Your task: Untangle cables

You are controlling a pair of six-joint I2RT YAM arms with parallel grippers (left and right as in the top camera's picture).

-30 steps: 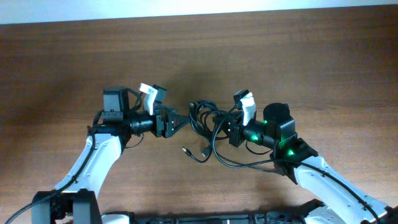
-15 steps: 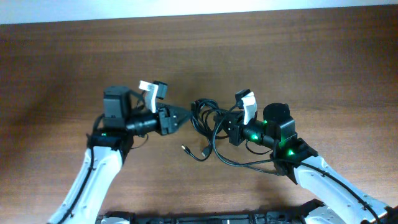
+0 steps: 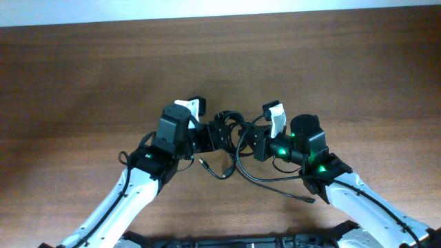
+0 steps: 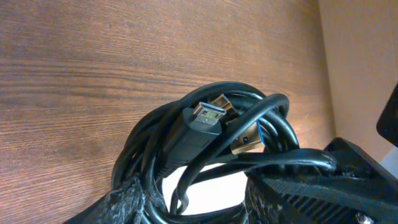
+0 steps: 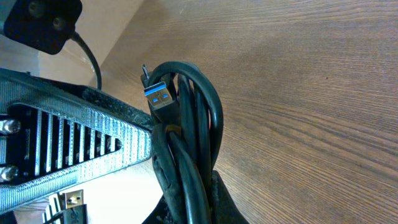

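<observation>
The cables are a knot of thin black cords at the table's middle, with loose ends and small plugs trailing toward the front. My left gripper is open at the knot's left side. In the left wrist view its jaws are spread, with loops of cable and a USB plug between and around them. My right gripper is shut on the cables from the right. The right wrist view shows its fingers pinching the bundle, which ends in a blue-tipped plug.
One cord runs from the knot along the front of the right arm. The wooden table extends on all sides. The left gripper's ribbed finger lies close beside the bundle in the right wrist view.
My left arm has swung right and forward, and its gripper has gone from just left of the knot into it. The right gripper has held still on the cables.
</observation>
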